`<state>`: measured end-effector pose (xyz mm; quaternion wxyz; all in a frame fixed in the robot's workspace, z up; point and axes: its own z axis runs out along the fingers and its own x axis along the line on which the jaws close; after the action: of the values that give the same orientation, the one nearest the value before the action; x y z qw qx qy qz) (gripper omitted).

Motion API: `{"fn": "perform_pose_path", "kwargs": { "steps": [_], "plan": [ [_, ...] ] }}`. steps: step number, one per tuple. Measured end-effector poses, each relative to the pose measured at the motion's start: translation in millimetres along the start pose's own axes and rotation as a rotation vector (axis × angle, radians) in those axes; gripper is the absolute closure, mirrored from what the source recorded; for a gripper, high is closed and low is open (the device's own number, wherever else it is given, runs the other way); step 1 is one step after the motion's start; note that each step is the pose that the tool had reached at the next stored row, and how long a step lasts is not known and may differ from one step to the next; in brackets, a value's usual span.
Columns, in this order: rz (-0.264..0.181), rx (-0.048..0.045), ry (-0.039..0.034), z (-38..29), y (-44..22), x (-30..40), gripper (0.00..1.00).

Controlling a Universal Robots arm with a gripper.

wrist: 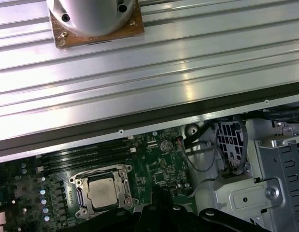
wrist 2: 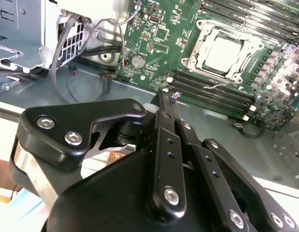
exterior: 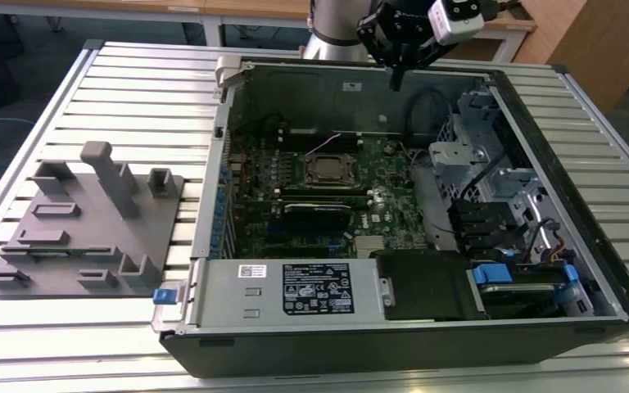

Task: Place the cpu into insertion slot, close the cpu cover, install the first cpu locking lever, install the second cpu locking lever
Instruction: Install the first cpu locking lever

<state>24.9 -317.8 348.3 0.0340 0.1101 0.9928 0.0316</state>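
Note:
The cpu [wrist 2: 222,50] [wrist: 102,192] shows its pale silver face inside the insertion slot [exterior: 305,172] on the green motherboard. The cpu cover [wrist 2: 197,52] [wrist: 124,189], a dull metal frame, lies flat around it. A thin wire lever [wrist 2: 218,85] sticks up at a slant from the socket's back edge, unlatched; I cannot tell whether the other locking lever is latched. My gripper [exterior: 396,80] [wrist 2: 165,95] hangs above the case's back wall, well away from the socket. Its black fingers are shut with nothing between them.
The open computer case [exterior: 576,270] lies on a slatted metal table [exterior: 140,90]. A labelled power supply box [exterior: 292,291] sits at the front, and a metal drive cage [exterior: 478,164] with cables stands at the exterior view's right. A grey fixture block [exterior: 85,229] stands at its left.

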Motion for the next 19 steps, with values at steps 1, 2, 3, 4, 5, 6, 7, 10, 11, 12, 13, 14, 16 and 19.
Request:
{"fn": "perform_pose_path", "kwargs": {
  "steps": [1,2,3,4,5,6,7,10,11,12,13,14,16,19],
  "plan": [
    [0.000,0.0000,-0.0001,-0.1,-0.4,1.9,0.90],
    [0.000,0.0000,-0.0001,-0.3,-1.0,4.5,0.90],
    [0.000,0.0001,-0.0002,-0.4,-1.3,5.9,0.90],
    [0.000,0.0000,-0.0002,-0.4,-1.3,6.0,0.90],
    [0.000,-0.0001,-0.0001,-0.4,-1.3,6.0,0.90],
    [0.000,-0.0001,-0.0001,-0.4,-1.3,6.0,0.90],
    [0.000,-0.0001,-0.0002,-0.3,-1.4,6.2,0.90],
    [0.000,-0.0002,-0.0002,-0.4,-2.7,12.2,0.90],
    [0.000,-0.0001,-0.0003,-0.5,-2.9,12.9,0.90],
    [0.000,-0.0001,-0.0003,-0.5,-2.9,12.9,0.90],
    [0.000,-0.0001,-0.0002,-0.5,-2.9,12.9,0.90],
    [0.000,-0.0001,-0.0002,-0.5,-2.9,13.0,0.90],
    [0.000,-0.0001,-0.0002,-0.4,-3.7,16.7,0.90],
    [0.000,0.0001,-0.0002,-0.6,-5.5,24.1,0.90]
  ]
}}
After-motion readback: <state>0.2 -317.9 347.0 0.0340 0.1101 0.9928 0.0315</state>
